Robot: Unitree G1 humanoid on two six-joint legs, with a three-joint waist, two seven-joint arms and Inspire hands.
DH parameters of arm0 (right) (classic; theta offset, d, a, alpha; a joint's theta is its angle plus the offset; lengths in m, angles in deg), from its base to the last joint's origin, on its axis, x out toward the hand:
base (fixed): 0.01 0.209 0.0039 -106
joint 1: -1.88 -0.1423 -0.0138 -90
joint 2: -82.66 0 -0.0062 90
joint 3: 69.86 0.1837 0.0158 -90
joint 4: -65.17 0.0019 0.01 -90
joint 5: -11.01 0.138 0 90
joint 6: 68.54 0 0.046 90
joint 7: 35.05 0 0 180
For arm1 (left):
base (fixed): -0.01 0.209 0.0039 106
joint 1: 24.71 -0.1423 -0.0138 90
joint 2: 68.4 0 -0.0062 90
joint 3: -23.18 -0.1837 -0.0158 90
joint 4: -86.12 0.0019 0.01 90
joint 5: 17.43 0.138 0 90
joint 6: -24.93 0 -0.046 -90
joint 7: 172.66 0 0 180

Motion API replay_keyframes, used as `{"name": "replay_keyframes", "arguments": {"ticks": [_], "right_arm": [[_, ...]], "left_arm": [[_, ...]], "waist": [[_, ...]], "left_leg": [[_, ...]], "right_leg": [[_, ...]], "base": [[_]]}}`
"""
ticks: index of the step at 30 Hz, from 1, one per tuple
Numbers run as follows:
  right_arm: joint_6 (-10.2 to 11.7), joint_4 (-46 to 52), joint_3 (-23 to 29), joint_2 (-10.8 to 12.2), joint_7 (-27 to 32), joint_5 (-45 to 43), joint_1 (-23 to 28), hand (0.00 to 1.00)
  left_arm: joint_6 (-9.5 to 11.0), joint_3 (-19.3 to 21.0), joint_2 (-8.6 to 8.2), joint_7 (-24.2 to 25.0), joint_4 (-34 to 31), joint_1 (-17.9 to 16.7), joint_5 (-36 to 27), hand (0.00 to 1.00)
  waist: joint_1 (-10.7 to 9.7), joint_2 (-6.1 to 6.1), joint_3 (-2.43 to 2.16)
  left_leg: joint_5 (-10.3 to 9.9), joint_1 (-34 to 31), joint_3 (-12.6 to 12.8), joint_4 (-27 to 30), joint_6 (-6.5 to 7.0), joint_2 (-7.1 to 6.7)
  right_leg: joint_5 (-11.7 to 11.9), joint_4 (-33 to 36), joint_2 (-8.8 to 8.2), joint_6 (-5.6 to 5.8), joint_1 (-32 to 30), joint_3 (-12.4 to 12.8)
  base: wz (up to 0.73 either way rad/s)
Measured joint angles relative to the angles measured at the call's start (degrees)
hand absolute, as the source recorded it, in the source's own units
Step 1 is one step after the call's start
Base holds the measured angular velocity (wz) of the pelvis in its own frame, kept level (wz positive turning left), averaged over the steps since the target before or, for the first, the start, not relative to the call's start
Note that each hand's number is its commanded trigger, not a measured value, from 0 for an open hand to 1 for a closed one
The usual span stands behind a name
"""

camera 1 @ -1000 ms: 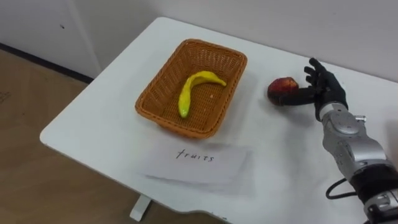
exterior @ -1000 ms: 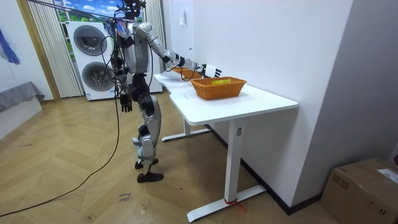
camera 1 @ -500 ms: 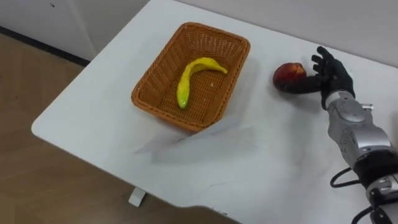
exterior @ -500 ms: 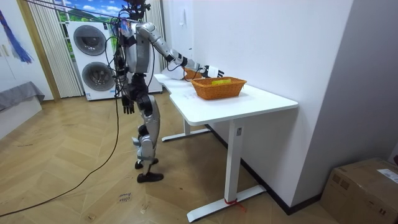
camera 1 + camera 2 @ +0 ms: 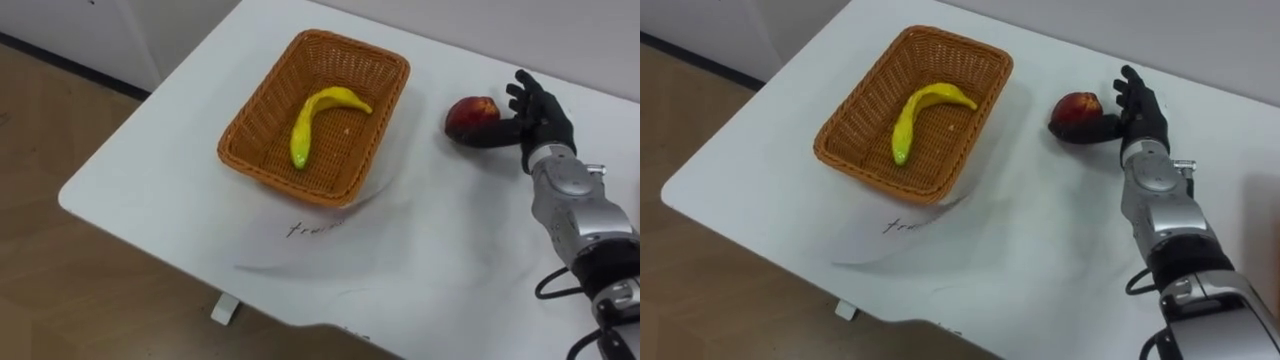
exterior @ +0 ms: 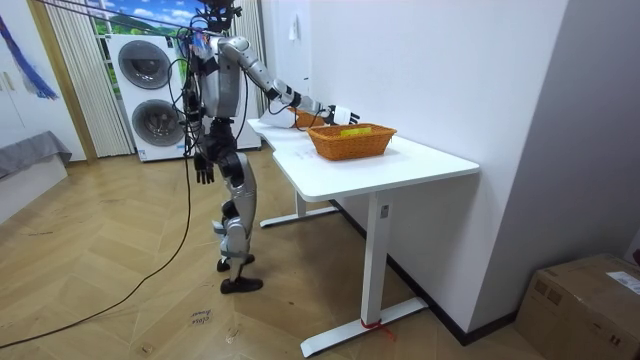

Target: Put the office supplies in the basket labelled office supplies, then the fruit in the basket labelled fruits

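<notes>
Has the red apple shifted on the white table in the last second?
No. The red apple sits the same gap right of the brown wicker basket as before; the whole view shifted, so the camera moved.

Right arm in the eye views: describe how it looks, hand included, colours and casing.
The right hand is black, with slim fingers. Behind it, a silver-grey wrist collar carries a small metal fitting. The forearm is a rounded, glossy silver-grey shell built in segments. Lower down the casing turns black, and a thin black cable loops out beside it.
</notes>
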Motion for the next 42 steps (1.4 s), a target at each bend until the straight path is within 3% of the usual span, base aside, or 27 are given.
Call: {"name": "replay_keyframes", "arguments": {"ticks": [12,17,23,28,42], "right_arm": [[0.1,0.0,-0.5,-0.1,-0.5,-1.3,0.0,0.0],[0.1,0.0,-2.8,-0.1,-0.7,-13.4,0.0,0.0],[0.1,0.1,-3.3,-0.2,-1.8,-19.9,-0.3,0.0],[-0.3,0.0,-4.3,-0.2,-3.2,-20.2,-0.3,0.0],[-1.6,-0.2,-5.1,-0.2,-5.6,-20.2,-0.3,0.0]], "left_arm": [[0.3,-0.8,0.02,0.0,0.0,0.2,-0.2,0.0],[0.4,-0.9,0.12,0.0,0.3,0.6,-0.1,0.0],[0.4,-2.8,0.86,0.3,0.6,0.7,-0.1,0.0],[0.2,-3.2,1.41,1.1,0.5,1.3,-0.1,0.0],[0.1,-3.1,1.82,1.5,0.5,2.6,-0.1,0.0]], "waist": [[0.0,0.05,-0.07],[0.2,-0.04,-0.13],[0.2,-0.15,-0.14],[0.3,-0.79,0.06],[0.5,-1.59,-0.07]], "left_leg": [[0.0,0.0,0.1,0.0,0.0,0.04],[0.0,-0.4,0.1,0.1,0.0,0.08],[0.2,-0.7,0.2,0.2,0.11,-0.01],[0.2,-0.9,0.1,0.7,0.11,0.01],[0.2,-0.9,0.0,1.1,0.12,-0.02]], "right_leg": [[0.0,0.1,0.0,0.0,0.0,0.2],[0.0,0.3,0.01,-0.01,-0.7,0.0],[0.0,1.1,-0.26,-0.01,-1.3,0.2],[0.0,1.3,-0.22,-0.03,-1.3,0.3],[0.0,1.9,-0.14,-0.09,-1.3,0.3]], "base": [[0.0],[0.0],[0.0],[0.0],[0.0]]}}
